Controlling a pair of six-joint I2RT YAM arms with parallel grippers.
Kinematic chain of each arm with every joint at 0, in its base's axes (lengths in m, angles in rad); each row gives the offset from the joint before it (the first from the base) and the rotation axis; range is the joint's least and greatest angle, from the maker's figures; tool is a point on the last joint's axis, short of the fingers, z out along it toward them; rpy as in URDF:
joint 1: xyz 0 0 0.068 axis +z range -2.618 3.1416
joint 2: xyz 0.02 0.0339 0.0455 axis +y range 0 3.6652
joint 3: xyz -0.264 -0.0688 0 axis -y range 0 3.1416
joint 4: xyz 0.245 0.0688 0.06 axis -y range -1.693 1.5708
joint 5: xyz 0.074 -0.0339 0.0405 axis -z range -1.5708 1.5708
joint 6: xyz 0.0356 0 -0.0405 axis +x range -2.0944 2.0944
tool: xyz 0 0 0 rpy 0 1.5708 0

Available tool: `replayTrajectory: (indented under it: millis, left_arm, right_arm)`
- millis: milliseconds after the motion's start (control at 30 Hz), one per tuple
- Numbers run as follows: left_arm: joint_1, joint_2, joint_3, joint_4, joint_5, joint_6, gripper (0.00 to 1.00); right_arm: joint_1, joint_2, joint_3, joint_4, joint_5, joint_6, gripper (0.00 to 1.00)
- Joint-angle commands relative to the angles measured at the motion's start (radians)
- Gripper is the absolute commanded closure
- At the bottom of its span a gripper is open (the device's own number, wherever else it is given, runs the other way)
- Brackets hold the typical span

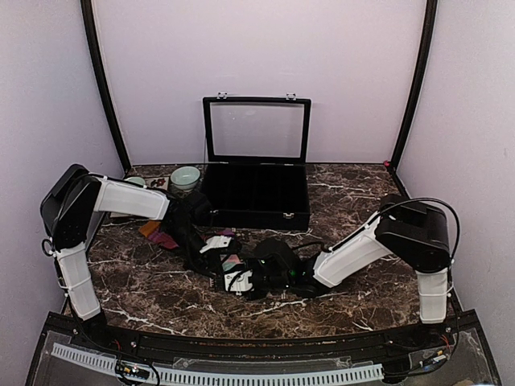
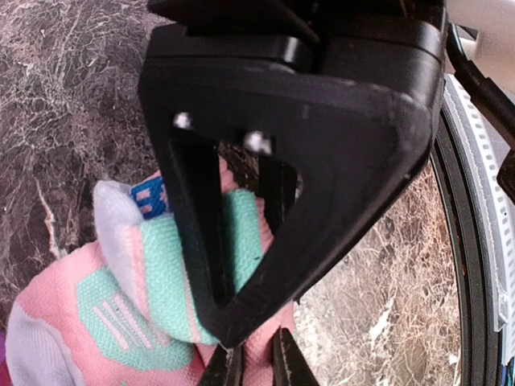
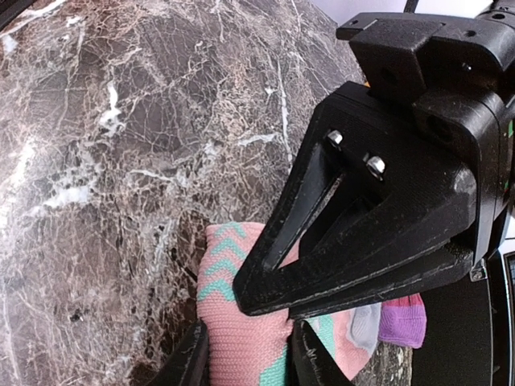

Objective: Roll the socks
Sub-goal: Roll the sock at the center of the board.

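Left gripper was pinched pretty tight on the salmon-pink sock while right gripper was still closing on another fold of it, both seen low over the marble table, with the maroon sock laid just beside, under the left arm.
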Motion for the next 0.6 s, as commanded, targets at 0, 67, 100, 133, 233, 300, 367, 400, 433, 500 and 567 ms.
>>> replayTrajectory:
  millis: [0,67,100,133,233,300,367,400,433,500,567]
  left_arm:
    - [0.023,0.057,-0.055,-0.147,-0.196,0.018,0.84]
    - [0.023,0.05,-0.06,-0.138,-0.193,0.013,0.78]
    - [0.023,0.039,-0.065,-0.13,-0.19,0.011,0.73]
    - [0.023,0.029,-0.069,-0.122,-0.185,0.01,0.72]
    - [0.025,0.006,-0.075,-0.121,-0.171,0.009,0.69]
    - [0.026,-0.001,-0.077,-0.129,-0.164,0.014,0.68]
    - [0.029,-0.008,-0.092,-0.123,-0.167,0.019,0.68]
    - [0.03,-0.01,-0.098,-0.119,-0.172,0.02,0.68]
    - [0.032,-0.01,-0.104,-0.117,-0.178,0.022,0.68]
    - [0.038,-0.01,-0.109,-0.116,-0.183,0.023,0.67]
    - [0.049,-0.018,-0.11,-0.116,-0.175,0.019,0.67]
  right_arm:
    - [-0.016,0.046,-0.025,-0.212,0.044,0.069,0.72]
    - [-0.013,0.062,-0.016,-0.247,0.015,0.098,0.77]
    - [-0.011,0.071,-0.007,-0.27,-0.011,0.113,0.8]
    - [-0.011,0.08,0.004,-0.295,-0.038,0.127,0.82]
    - [-0.002,0.107,0.014,-0.312,-0.075,0.174,0.86]
    - [0.008,0.125,0.008,-0.302,-0.069,0.187,0.86]
    - [0.014,0.143,0.003,-0.291,-0.05,0.199,0.84]
    - [0.014,0.151,0.004,-0.287,-0.035,0.204,0.82]
    - [0.014,0.156,0.002,-0.283,-0.027,0.213,0.81]
    - [0.011,0.163,0.001,-0.279,-0.027,0.223,0.8]
    - [0.007,0.179,0.016,-0.3,-0.039,0.233,0.8]
